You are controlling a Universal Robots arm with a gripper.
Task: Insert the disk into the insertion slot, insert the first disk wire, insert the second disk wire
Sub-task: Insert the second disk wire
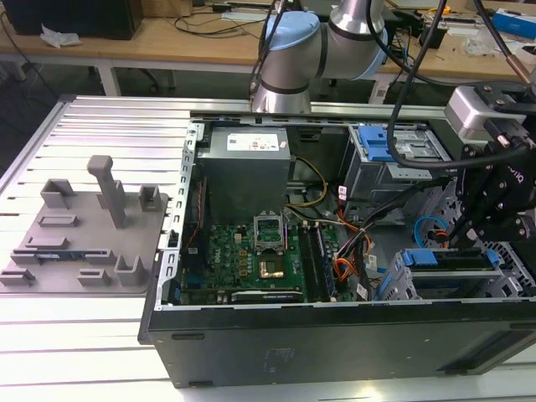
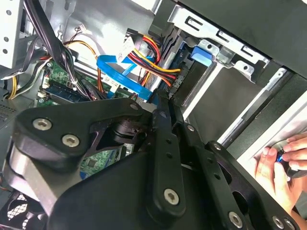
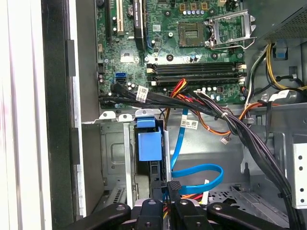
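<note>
We find the disk point(image 1: 448, 259) seated in the insertion slot point(image 1: 402, 289) at the near right of the open computer case point(image 1: 335, 335) in the exterior view; in the first wrist view its blue carrier point(image 3: 147, 143) shows inside the grey cage point(image 3: 112, 158). The gripper point(image 3: 166, 191) stands directly at the disk's end, its black fingers point(image 3: 174, 189) drawn close together around a black connector at the end of a flat blue cable point(image 3: 192, 170) that loops just beside the disk. In the second wrist view the fingers point(image 2: 165, 120) meet at that same spot, next to a bundle of red, yellow and black wires point(image 2: 153, 62). Farther left lies the green motherboard point(image 1: 251, 260). A person's hands hold a small dark object beyond the case. A grey fixture plate point(image 1: 84, 234) sits on the table to the exterior view's left.
</note>
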